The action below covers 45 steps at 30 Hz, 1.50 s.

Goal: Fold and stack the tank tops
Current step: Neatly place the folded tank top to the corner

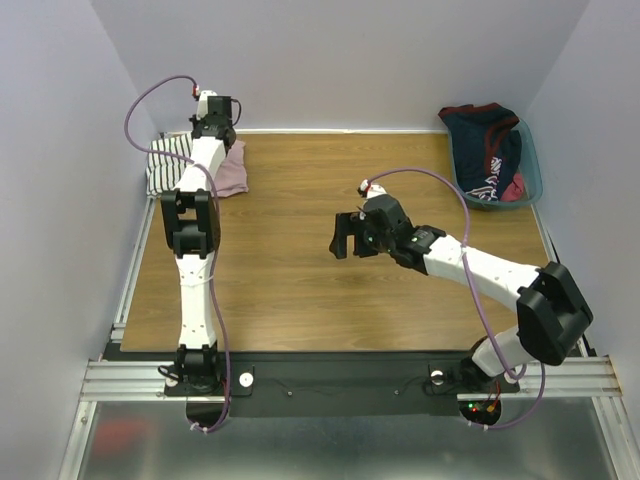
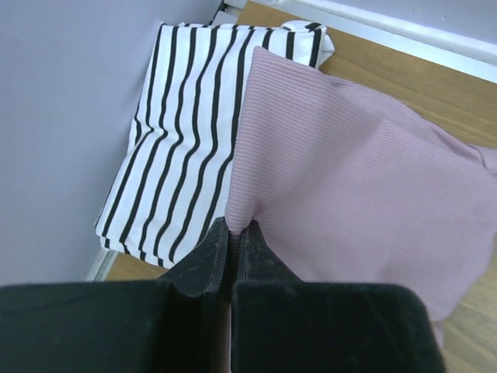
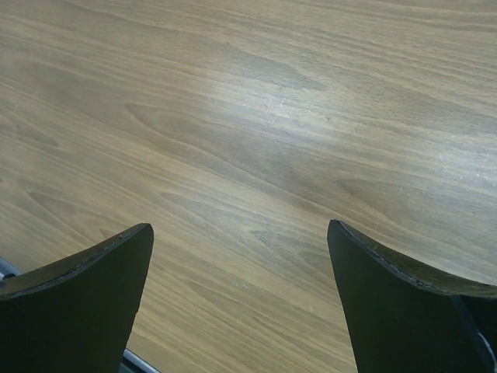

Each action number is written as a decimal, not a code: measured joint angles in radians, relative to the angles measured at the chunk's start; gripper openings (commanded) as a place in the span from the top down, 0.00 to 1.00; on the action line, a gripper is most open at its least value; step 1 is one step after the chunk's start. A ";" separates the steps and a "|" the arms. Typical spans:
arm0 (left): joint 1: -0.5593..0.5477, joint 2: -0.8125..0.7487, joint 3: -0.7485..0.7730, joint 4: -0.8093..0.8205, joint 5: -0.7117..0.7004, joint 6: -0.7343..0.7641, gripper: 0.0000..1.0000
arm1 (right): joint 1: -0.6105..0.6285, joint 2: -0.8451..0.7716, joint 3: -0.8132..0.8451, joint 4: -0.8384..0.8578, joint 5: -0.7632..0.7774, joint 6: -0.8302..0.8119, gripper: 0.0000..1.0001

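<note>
Closest to the left wrist lens, the left gripper [image 2: 235, 227] has its black fingers pinched together on the near edge of the pink tank top [image 2: 349, 171], the ribbed cloth rising to a small peak where they bite. That top lies partly over the striped tank top [image 2: 178, 132], offset to one side, so a broad band of stripes shows uncovered along the wall. Both sit in the far left corner of the table [image 1: 300, 200], their long axes running away from the fingers toward the back wall. As I judge it, any squaring of the stack means dragging the pink one sideways, toward the wall, over the stripes, and the left arm alone is placed for that. The right gripper [image 3: 239, 225] hangs wide open and holding nothing over bare wood, well apart from both. I read no label on either top; pale lettering on the dark clothing [image 1: 485, 140] in the basket [image 1: 533, 180] is too small to make out.
</note>
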 measured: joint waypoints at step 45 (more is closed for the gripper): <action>0.235 0.024 0.085 0.126 0.250 -0.086 0.51 | 0.000 0.085 0.000 0.026 -0.025 -0.024 0.00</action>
